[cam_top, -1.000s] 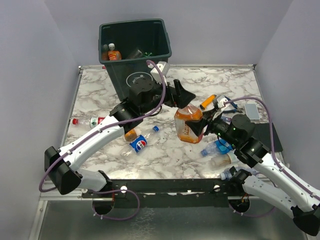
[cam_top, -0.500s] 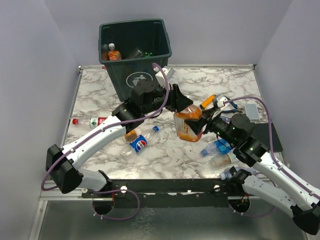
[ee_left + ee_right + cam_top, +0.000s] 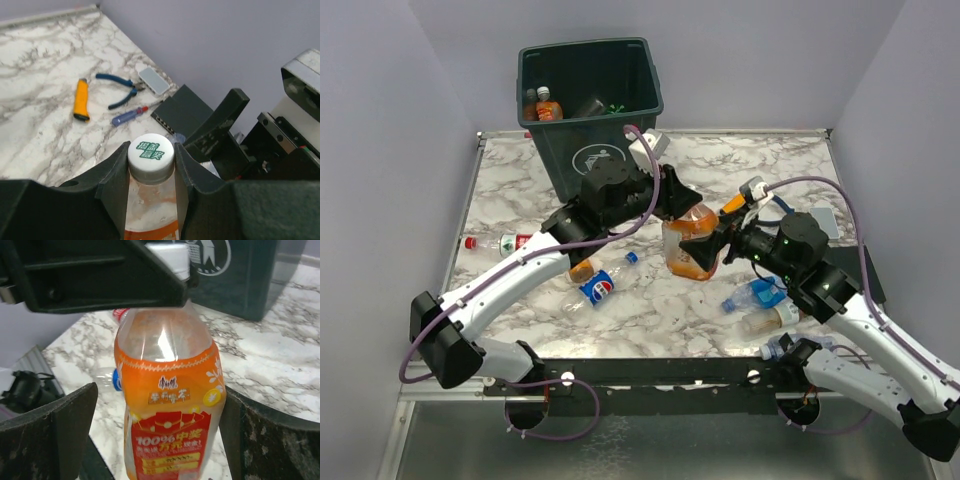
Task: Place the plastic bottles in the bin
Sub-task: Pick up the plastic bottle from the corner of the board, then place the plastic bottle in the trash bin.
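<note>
Orange-labelled bottle point(image 3: 690, 250) hangs clamped at its neck in the left fingers point(image 3: 116, 182), right fingers point(image 3: 60, 425) apart; lift it steadily over the bin point(image 3: 570, 140).

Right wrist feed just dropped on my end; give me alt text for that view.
An orange-labelled bottle is upright between the open fingers of the right gripper, while the left gripper clamps its white cap at the top. Behind it, the dark green bin sits on the marble table.
</note>
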